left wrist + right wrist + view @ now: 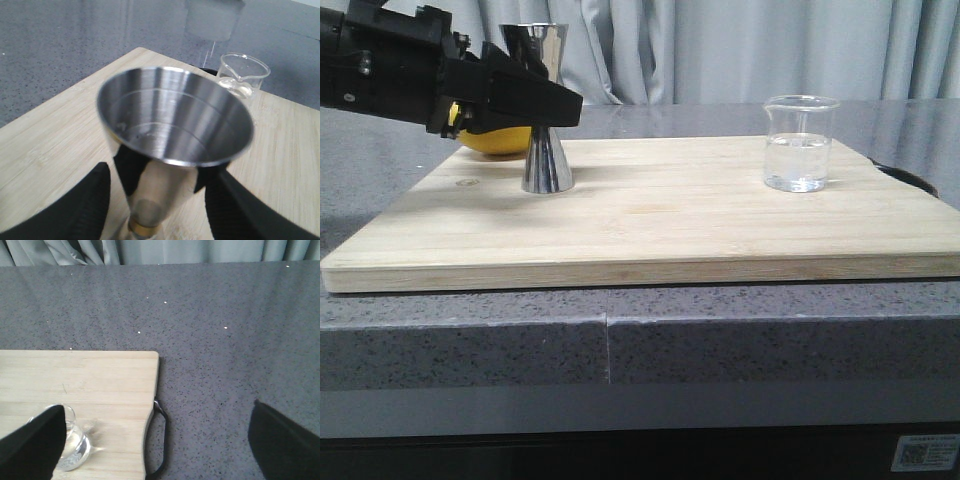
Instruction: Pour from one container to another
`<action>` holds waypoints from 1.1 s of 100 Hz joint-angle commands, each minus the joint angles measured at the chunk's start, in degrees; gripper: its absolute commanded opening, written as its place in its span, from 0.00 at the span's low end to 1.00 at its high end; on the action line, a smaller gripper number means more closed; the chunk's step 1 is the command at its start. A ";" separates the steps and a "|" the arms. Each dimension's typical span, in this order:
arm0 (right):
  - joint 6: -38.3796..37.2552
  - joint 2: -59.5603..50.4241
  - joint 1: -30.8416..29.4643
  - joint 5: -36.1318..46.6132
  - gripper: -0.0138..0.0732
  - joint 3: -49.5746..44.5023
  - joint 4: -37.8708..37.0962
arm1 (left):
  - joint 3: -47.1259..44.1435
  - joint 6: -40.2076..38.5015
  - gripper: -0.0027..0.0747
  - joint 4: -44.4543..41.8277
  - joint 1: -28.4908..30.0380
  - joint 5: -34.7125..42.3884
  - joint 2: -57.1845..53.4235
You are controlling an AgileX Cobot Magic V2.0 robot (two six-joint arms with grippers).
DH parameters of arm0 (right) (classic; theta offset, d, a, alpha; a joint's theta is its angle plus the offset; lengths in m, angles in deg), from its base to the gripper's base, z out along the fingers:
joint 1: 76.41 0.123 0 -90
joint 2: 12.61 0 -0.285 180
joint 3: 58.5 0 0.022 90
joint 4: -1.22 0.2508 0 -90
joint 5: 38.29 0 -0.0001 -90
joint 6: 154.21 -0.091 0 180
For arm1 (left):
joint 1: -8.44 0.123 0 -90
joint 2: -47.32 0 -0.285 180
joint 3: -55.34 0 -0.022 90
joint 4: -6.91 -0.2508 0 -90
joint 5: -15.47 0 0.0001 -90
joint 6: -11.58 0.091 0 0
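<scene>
A grey speckled counter [740,320] fills the lower half of the front view, with pale curtains [740,50] across the top. A light wooden cutting board [660,225] lies flat on it, spanning nearly the whole width of the frame.

The left arm [380,65], black and bulky, enters from the upper left. Its left pincer [545,100] is at the upper cup of the steel jigger [547,160]. In the left wrist view the black fingers [80,210] sit on either side of the jigger's body [172,125]; whether they press on it cannot be told.

The jigger stands upright on the board, left of centre. A yellow lemon [495,140] lies just behind it, partly hidden by the arm.

The glass beaker [800,143] stands upright on the right of the board, well apart from the jigger, with clear liquid inside.

In the right wrist view, the right pincer [160,445] is spread wide, holding nothing, with one finger overlapping the beaker [75,447] at the lower left.
</scene>
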 commanded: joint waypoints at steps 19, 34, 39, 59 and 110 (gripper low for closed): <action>0.44 -0.38 0.07 4.48 0.93 2.09 -0.47 | 1.51 -0.14 0.37 2.90 -0.54 -3.54 -2.23; 0.44 -0.38 0.07 4.48 0.93 2.09 -0.47 | 1.51 -0.14 0.32 2.90 -0.54 -3.54 -2.23; 0.44 -0.38 0.07 4.48 0.93 2.09 -0.47 | 1.51 -0.14 0.30 2.90 -0.54 -3.54 -2.23; 0.44 -0.38 0.07 4.48 0.93 2.09 -0.47 | 1.51 -0.14 0.24 2.90 -0.54 -3.54 -2.23; 0.44 -0.38 0.07 6.23 0.93 2.09 -0.47 | 1.51 -0.14 0.07 2.90 -0.54 -5.28 -2.23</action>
